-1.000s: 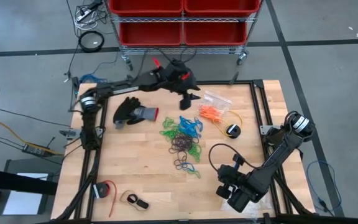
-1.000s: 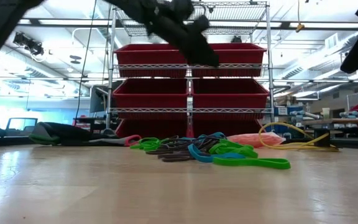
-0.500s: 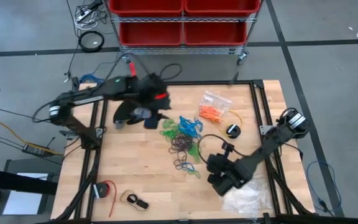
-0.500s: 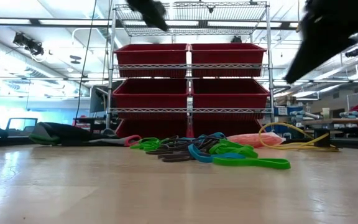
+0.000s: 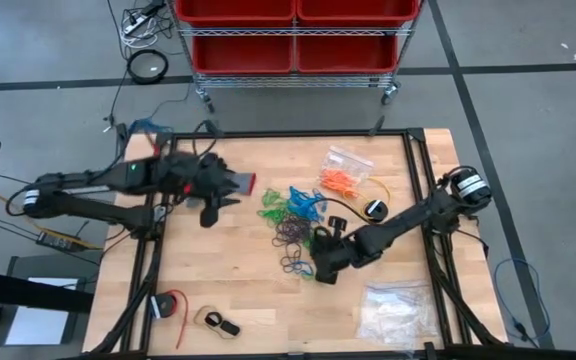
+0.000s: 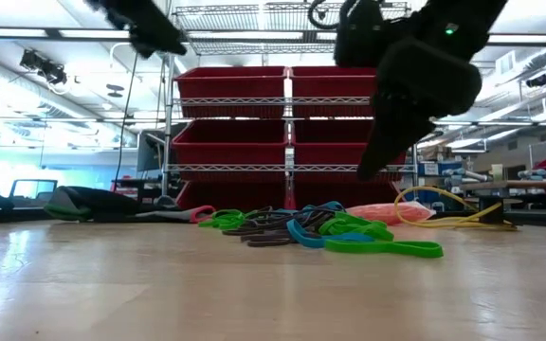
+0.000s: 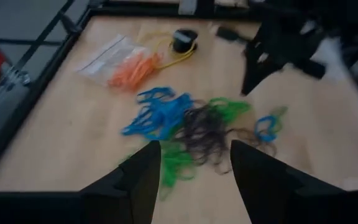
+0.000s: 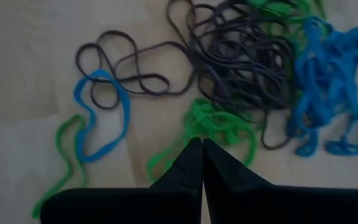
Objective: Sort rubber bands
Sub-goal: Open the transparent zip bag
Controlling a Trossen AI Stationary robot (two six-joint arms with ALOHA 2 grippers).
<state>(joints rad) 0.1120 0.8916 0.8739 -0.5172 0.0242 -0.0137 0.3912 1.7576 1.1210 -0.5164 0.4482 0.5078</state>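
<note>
The rubber bands (image 5: 293,215) lie in a loose pile of green, blue and black loops mid-table, also plain in the right wrist view (image 8: 247,68) and the low view (image 6: 320,230). Orange ones (image 5: 338,181) lie apart on a clear bag toward the far right. My right gripper (image 5: 320,272) hangs shut just above the pile's near edge, its tips (image 8: 197,163) over a green loop (image 8: 219,124), clear of the table in the low view (image 6: 366,169). My left gripper (image 5: 210,212) stands open and high at the table's left, with nothing between its fingers (image 7: 194,180).
A black and grey glove (image 5: 238,182) lies partly under my left arm. A yellow cable with a black reel (image 5: 374,207) lies right of the pile. A clear plastic bag (image 5: 393,310) sits at the near right corner. Small items (image 5: 173,305) lie at the near left. Red bins (image 6: 292,123) stand behind the table.
My left gripper has swung from the table's far middle toward the left edge, ending over the glove. My right gripper, staying shut, has moved from the near right corner toward the pile and sunk a little, baring the clear bag. The bands have not moved.
</note>
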